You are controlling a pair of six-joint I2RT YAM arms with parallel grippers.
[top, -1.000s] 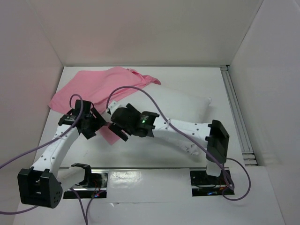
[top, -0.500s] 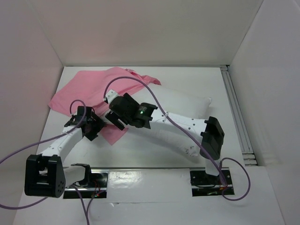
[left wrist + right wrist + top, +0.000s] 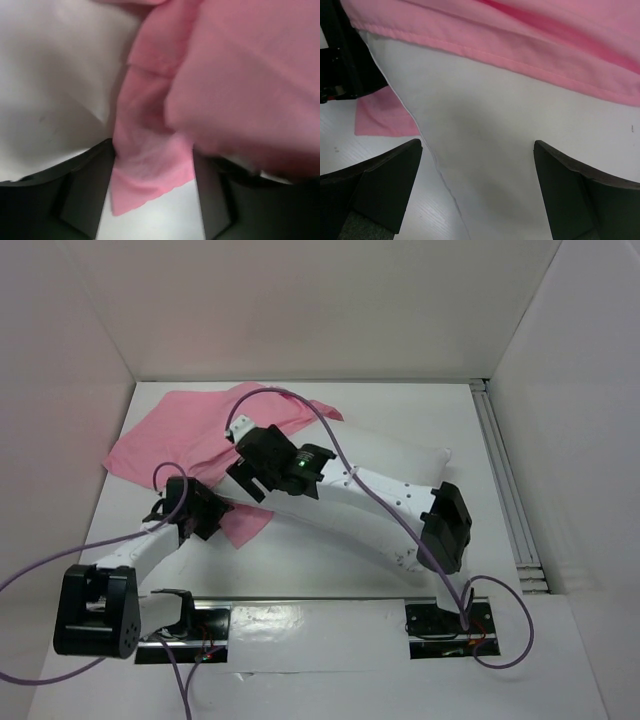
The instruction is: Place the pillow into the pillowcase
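Left gripper (image 3: 155,170): part-closed, closing around the pillowcase (image 3: 235,75) hem.
Right gripper (image 3: 476,150): wide open, empty, above the pillow (image 3: 490,115) corner.
Technique: lift hem; grip corner squarely.

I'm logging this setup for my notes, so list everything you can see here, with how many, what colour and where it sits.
pillowcase: one, pink, rear left of the table, overlapping the pillow's left end
pillow: one, white, across the middle, right of the pillowcase
table: one, white, under everything
walls: three, white, at the left, back and right
rail: one, silver, along the table's right edge
cables: at least two, purple, looping from the arms
mounting plate: one, shiny metal, near edge by the arm bases
left gripper: one, black fingers, closing on a fold of the pillowcase
right gripper: one, black fingers, open above the pillow's corner
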